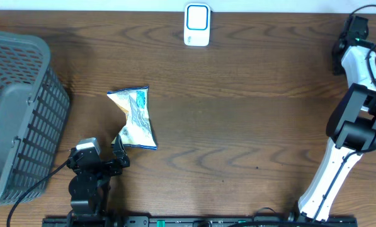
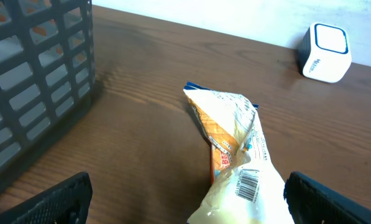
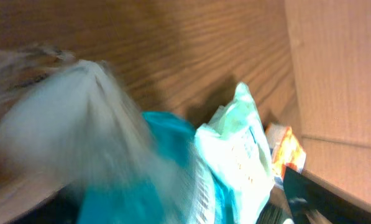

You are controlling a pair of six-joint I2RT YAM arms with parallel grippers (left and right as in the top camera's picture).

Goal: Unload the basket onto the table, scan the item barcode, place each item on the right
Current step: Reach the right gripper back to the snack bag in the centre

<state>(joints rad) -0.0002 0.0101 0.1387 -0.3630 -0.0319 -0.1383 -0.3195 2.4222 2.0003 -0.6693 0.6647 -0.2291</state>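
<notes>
left wrist: left hand (image 2: 188,186) wide open

One grey plastic basket (image 1: 17,113), one white barcode scanner (image 1: 196,25) and one snack packet (image 1: 137,118) sit on the one table (image 1: 238,126). There are two robot arms (image 1: 90,173) (image 1: 351,126). The right wrist view shows at least three more packets: teal (image 3: 166,155), pale green (image 3: 241,143) and orange (image 3: 284,149); blur hides any others.

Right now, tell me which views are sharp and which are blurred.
Overhead: sharp and evenly lit, snack packet crisp. Left wrist: sharp, the packet's barcode stands out clearly. Right wrist: heavy blur across the left half, the teal packet only softly defined.
</notes>
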